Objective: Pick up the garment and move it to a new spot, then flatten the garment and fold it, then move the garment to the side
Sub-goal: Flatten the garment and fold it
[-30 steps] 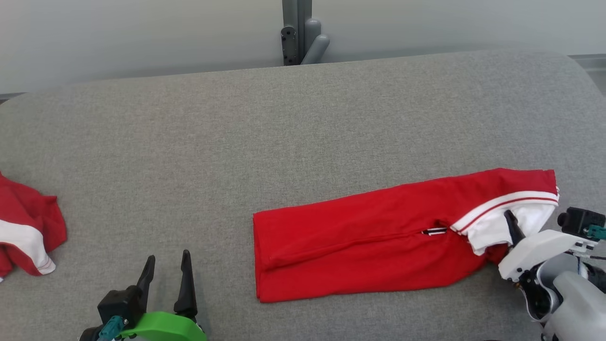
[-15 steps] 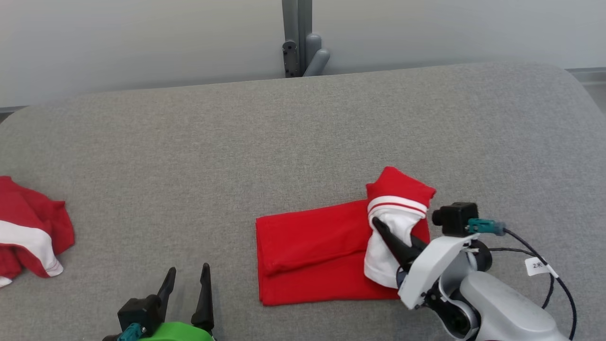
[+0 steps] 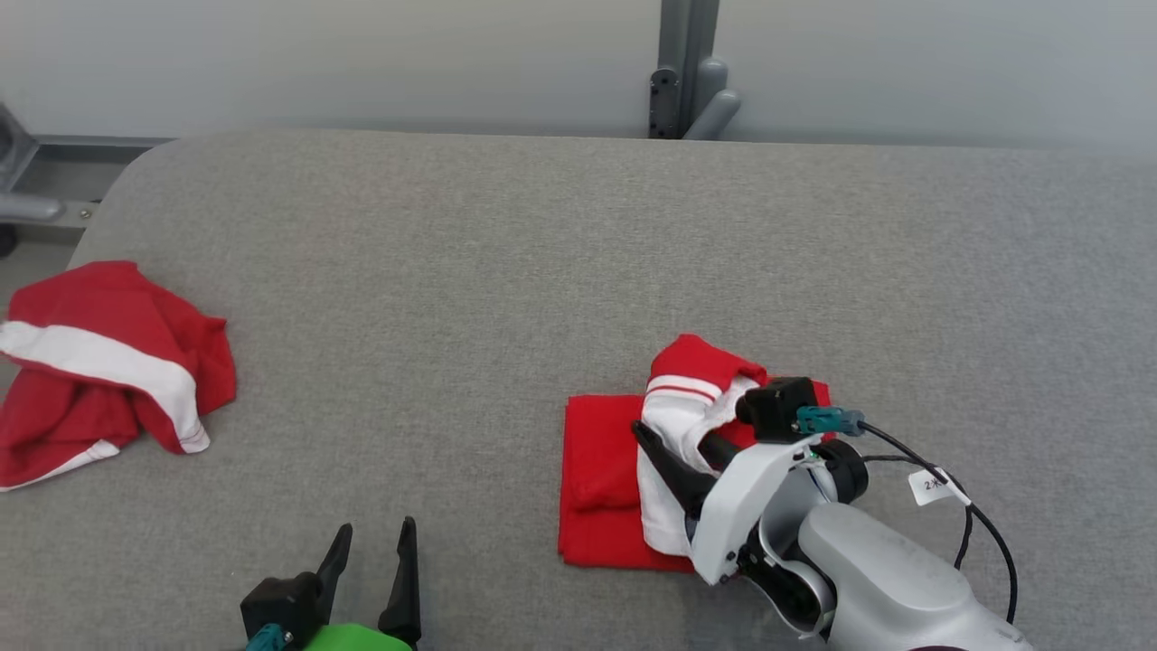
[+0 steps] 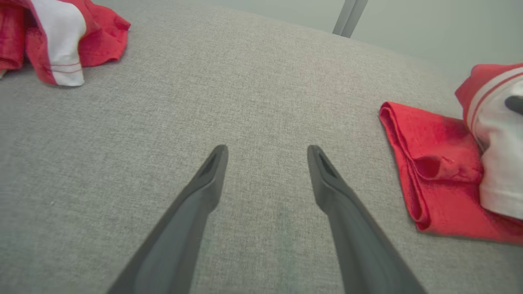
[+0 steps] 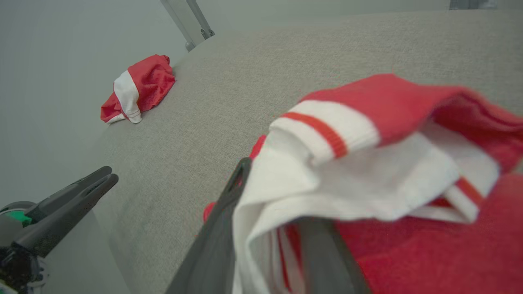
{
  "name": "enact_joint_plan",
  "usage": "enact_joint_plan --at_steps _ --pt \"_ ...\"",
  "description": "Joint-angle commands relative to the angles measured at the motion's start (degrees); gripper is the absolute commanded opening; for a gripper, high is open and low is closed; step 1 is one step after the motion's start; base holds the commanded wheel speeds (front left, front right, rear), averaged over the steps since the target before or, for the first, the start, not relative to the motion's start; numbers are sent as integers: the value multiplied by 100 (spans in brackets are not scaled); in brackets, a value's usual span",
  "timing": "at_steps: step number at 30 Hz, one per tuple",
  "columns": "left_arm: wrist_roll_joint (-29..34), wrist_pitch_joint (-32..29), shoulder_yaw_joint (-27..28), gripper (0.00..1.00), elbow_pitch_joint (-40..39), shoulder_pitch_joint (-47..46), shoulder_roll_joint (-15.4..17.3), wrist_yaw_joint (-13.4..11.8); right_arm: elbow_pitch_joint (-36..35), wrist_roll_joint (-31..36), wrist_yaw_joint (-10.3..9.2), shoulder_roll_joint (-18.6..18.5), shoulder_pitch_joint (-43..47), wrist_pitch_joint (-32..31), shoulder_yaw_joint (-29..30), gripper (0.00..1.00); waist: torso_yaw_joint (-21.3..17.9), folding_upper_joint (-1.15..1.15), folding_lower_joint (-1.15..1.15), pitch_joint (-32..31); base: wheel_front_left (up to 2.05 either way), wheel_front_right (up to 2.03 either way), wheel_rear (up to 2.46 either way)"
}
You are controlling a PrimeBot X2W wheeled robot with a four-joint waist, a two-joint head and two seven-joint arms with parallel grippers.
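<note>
Though tiny, white cable tag with "2", beside red garment.

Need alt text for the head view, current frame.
Right pincer has the white-banded end of a folded red garment between its fingers, on a grey fabric-covered table. Left pincer is open at the lower left; a crumpled red and white garment lies far left.

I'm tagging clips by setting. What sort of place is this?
Likely a robot test bench, not a home: a grey fabric-covered table, a grey metal post against a bare wall, and a half-folded red garment with a crumpled garment set aside.
</note>
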State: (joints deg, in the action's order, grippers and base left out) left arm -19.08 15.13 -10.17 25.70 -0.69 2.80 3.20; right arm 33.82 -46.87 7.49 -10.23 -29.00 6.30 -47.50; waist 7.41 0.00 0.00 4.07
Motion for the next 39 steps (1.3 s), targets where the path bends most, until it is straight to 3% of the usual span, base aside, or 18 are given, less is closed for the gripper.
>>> enact_joint_plan --at_steps 1,4,8,21,31,39 --pt "-73 -1 15 100 -15 -41 21 -22 106 48 -1 75 -90 118 57 100 240 0 0 74 0 0 0" --pt "-63 -1 67 100 -27 20 19 -53 290 63 -1 272 -190 267 86 100 286 0 0 69 0 0 0" --pt "-53 -1 170 100 -48 106 18 -77 343 -19 -1 239 -214 439 159 100 206 0 0 27 0 0 0" --pt "-9 -1 350 100 -135 170 19 -72 -79 -198 -1 -421 585 852 1125 100 -341 0 0 -175 0 0 0" --pt "9 -1 345 100 -186 224 20 -44 -1097 -503 -1 -660 1203 785 597 100 -202 0 0 -168 0 0 0" --pt "28 -1 378 100 -210 250 19 -22 -1373 -709 -1 -787 1500 694 352 100 -117 0 0 -128 0 0 0"
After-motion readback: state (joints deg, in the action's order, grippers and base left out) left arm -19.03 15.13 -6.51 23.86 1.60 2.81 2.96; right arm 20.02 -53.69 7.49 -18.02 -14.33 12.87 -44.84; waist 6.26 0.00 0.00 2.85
